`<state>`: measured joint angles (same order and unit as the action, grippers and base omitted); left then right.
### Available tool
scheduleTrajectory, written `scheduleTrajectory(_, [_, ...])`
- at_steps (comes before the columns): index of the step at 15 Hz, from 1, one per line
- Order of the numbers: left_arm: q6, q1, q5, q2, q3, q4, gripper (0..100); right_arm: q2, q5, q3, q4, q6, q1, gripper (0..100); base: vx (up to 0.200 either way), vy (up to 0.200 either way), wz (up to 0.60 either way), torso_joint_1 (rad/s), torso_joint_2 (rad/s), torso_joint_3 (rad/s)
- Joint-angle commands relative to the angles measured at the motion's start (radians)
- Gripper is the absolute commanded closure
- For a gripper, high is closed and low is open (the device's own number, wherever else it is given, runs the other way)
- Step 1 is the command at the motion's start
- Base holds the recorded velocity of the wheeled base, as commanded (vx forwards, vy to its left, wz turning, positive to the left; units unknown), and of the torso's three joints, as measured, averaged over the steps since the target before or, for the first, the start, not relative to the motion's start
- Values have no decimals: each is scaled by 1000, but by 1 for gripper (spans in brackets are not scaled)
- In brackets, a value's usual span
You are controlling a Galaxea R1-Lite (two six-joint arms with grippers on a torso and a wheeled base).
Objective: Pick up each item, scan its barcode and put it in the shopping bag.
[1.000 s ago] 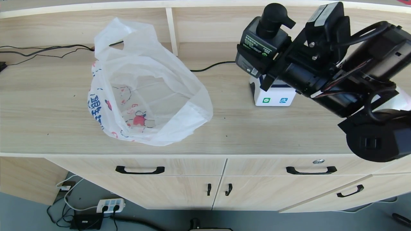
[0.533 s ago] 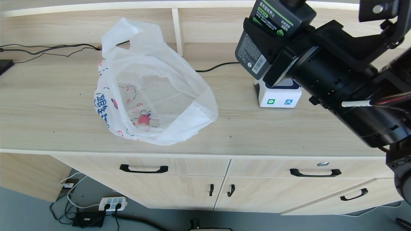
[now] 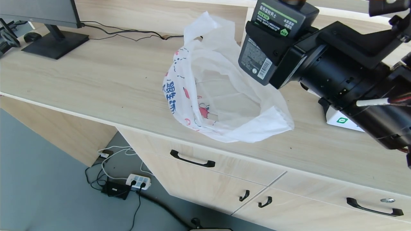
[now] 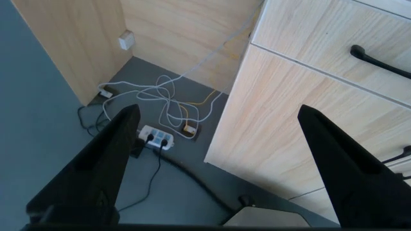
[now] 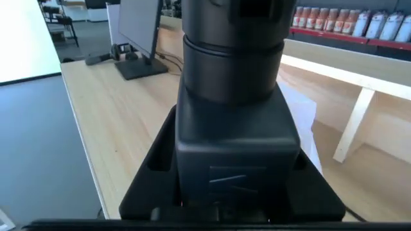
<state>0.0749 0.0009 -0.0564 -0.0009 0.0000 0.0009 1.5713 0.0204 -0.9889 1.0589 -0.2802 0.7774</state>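
A black pump bottle with a green-and-white label and a barcode on its side hangs in the air, my right gripper shut on its body. It hovers over the far right rim of the white plastic shopping bag, which lies open on the wooden counter. In the right wrist view the bottle sits between the gripper jaws, cap end toward the camera. The white scanner box stands on the counter behind the right arm, mostly hidden. My left gripper is open and low in front of the cabinets.
A monitor on a black stand and cables occupy the counter's far left. Drawers with black handles lie below the counter. A power strip and wires lie on the floor.
The head camera has swung left, so the whole scene shifted right. The right gripper lifted the bottle from above the scanner and carried it to the bag's edge.
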Motion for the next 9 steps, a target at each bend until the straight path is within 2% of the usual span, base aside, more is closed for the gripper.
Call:
scheduleTrajectory(1, [0,1,0,1,0,1,0,3,3,-56,-59,16,22,100,0,0,0,0,0,0])
scheduleTrajectory(3, [0,1,0,1,0,1,0,49,95,-86,-85,207,36,100,0,0,0,0,0,0])
scheduleTrajectory(6, [0,1,0,1,0,1,0,190,271,-229,-80,463,60,100,0,0,0,0,0,0])
scheduleTrajectory(7, [0,1,0,1,0,1,0,211,282,-244,-80,481,62,100,0,0,0,0,0,0])
scheduleTrajectory(9, [0,1,0,1,0,1,0,277,283,-258,-77,644,80,100,0,0,0,0,0,0])
